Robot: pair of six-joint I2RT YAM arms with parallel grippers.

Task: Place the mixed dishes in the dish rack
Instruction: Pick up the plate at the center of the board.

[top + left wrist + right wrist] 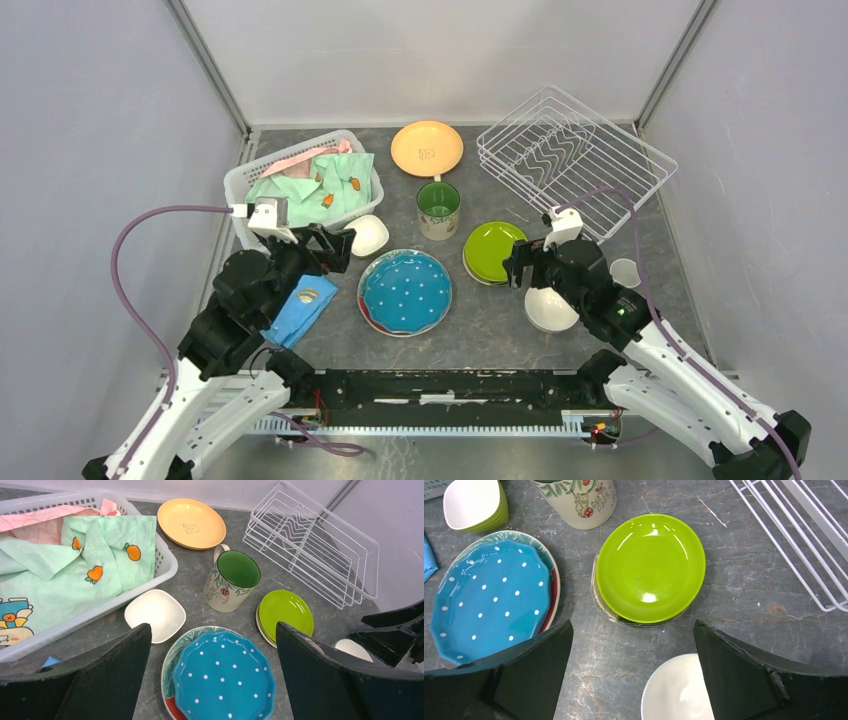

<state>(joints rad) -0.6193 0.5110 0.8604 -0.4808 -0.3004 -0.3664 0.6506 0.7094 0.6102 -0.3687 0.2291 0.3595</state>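
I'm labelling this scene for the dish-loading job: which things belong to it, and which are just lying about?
Job: dish rack, orange plate, mug, lime-green plate, blue dotted plate, white bowl by the basket, white bowl under the right arm, small cup.

Lying about: basket of clothes, blue cloth.

The left arm and right arm share one build — white lower links dotted with small dark spots, bulky matte-black joint housings above. A mauve cable trails along the left, a matching cable along the right. A small white camera block sits at each wrist. The left gripper and right gripper have black wedge-shaped fingers, scuffed at the edges.
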